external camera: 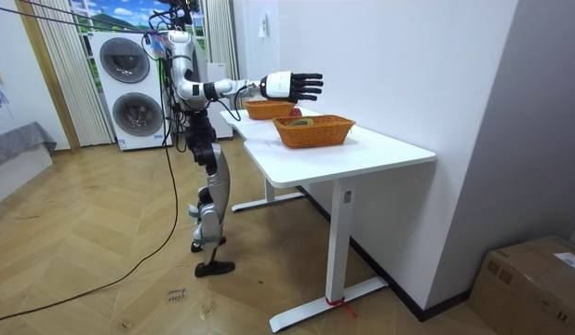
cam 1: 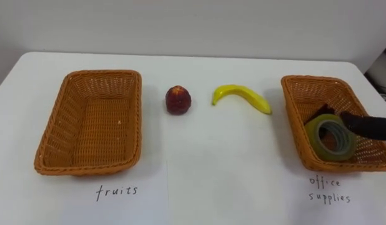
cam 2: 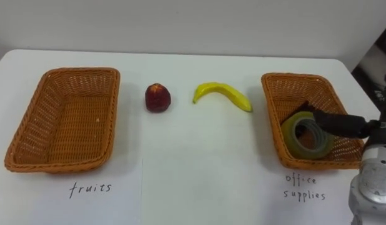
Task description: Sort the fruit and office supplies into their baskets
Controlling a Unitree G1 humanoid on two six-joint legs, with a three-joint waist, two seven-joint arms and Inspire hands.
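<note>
White tabletop (cam 1: 199, 169) with two wicker baskets, one at each end. The left basket (cam 1: 99, 125) holds nothing and has a handwritten label (cam 1: 117, 190) on the tabletop just in front of it. The right basket (cam 1: 305, 84) has its own handwritten label (cam 1: 329, 189) in front.

A roll of tape (cam 1: 315, 134), greenish, is inside the right basket, tilted against the near wall. A dark flat item (cam 1: 319, 116) lies behind the tape in the same basket; I can't tell what it is.

Two fruits are out on the tabletop between the baskets, apart from each other. A dark red round fruit (cam 1: 178, 100), a peach or an apple, sits nearer the left basket. A yellow banana (cam 1: 243, 95) lies nearer the right basket, just beside its left rim but not touching it.

The right hand (cam 1: 371, 126) comes in from the right over the right basket, its dark fingers reaching to the edge of the tape roll. In the room view the fingers are straight and spread, grasping nothing, and the hand is level with or a bit above the basket rims. I can't tell whether it touches the tape.

In the room view the robot stands upright at the long side of the tabletop with its right arm stretched out level over it. Stacked washing machines (external camera: 129, 88) are behind the robot. The floor is wood, and a cardboard box (external camera: 539, 279) sits at the room view's lower right.
</note>
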